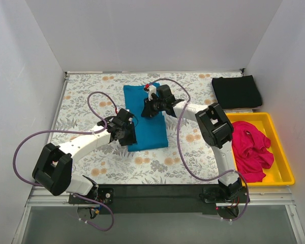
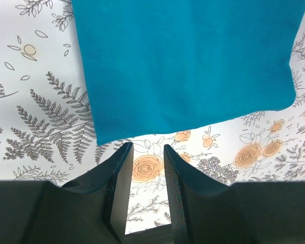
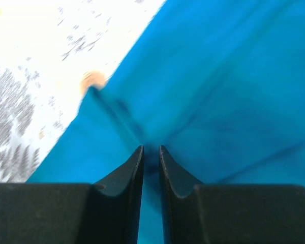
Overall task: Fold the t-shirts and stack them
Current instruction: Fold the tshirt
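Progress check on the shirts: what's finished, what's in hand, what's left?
Done: the black t-shirt lies folded at the far right corner. In hand: the teal t-shirt is a folded rectangle mid-table; the right gripper appears to pinch a crease of it, and the left gripper hovers open beside its edge. Left: the magenta t-shirt sits crumpled in the yellow tray, and nothing is stacked.

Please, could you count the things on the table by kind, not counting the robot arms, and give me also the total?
T-shirts: 3 (teal-blue t-shirt, black t-shirt, magenta-pink t-shirt)
Trays: 1 (yellow tray)
Total: 4
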